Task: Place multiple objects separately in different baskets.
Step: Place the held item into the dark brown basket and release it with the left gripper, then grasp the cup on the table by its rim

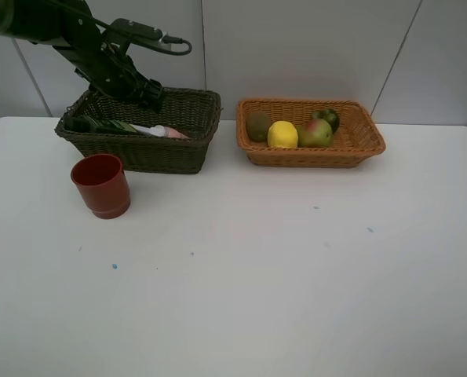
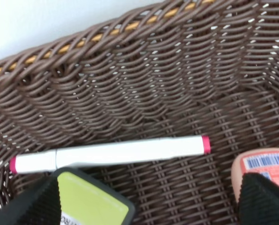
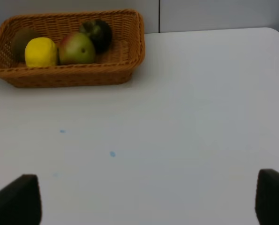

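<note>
My left gripper is open and empty over the dark olive-brown basket. In the left wrist view the gripper hangs above the white marker, which lies on the basket floor between a lime-green block with black edges and a pink bottle. A red cup stands on the table in front of this basket. The orange-tan basket holds a kiwi, lemon, pear and dark green fruit. My right gripper is open and empty over bare table.
The white table has a few small blue specks. A grey panelled wall stands right behind both baskets. The right arm does not show in the exterior view.
</note>
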Available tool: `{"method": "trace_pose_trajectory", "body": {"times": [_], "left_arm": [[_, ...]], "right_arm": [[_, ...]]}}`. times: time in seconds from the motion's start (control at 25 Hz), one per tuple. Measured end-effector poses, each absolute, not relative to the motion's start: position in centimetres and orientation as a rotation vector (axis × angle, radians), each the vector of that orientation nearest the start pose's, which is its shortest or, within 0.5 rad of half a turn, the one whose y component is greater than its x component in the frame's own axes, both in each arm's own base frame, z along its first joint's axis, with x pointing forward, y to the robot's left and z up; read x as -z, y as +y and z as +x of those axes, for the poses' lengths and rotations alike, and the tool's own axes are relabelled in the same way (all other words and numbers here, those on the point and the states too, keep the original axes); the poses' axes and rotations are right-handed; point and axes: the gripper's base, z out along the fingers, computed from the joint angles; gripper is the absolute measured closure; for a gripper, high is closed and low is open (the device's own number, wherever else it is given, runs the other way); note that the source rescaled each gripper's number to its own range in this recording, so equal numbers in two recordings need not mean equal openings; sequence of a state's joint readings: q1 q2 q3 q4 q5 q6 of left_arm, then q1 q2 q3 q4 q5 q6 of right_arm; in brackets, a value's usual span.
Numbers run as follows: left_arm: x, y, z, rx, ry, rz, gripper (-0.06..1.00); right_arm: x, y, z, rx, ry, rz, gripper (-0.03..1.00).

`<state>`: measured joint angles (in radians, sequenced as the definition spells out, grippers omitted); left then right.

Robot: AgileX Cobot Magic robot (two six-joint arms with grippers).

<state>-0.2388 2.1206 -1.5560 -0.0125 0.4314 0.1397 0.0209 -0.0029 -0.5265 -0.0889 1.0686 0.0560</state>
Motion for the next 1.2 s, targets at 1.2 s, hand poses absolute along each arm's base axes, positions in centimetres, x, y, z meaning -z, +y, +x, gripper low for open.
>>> {"method": "trace_pose_trajectory", "body": {"times": [1.2], "left_arm": [[-28.8, -12.0, 35.0, 0.06, 2.825, 0.729, -0.03]], "right_arm": [[-28.4, -0.7, -0.9, 0.057, 2.02, 0.042, -0.03]]}}
